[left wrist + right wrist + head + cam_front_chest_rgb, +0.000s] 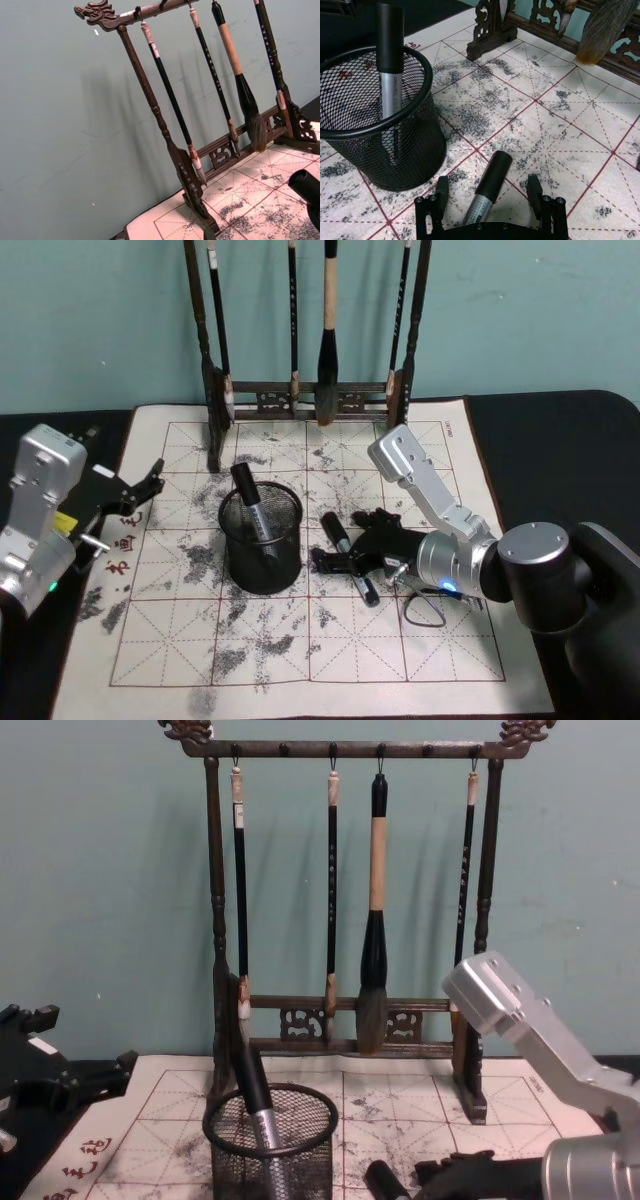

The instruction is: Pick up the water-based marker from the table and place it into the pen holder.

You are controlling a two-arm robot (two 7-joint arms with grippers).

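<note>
A water-based marker (pixel 488 184), silver with a black cap, lies on the ink-stained mat just right of the pen holder (pixel 395 150). My right gripper (pixel 488 194) is open and low over the mat, one finger on each side of the marker's body. In the head view the marker (pixel 333 528) and right gripper (pixel 344 546) sit beside the black mesh pen holder (pixel 262 558). Another marker (pixel 250 502) stands tilted inside the holder. My left gripper (pixel 140 490) hovers open at the mat's left edge, holding nothing.
A tall dark wooden brush rack (pixel 310 395) with several hanging brushes stands at the back of the mat (pixel 400 650), behind the holder. The rack (pixel 345 1045) rises against a teal wall. Black table surface borders the mat on both sides.
</note>
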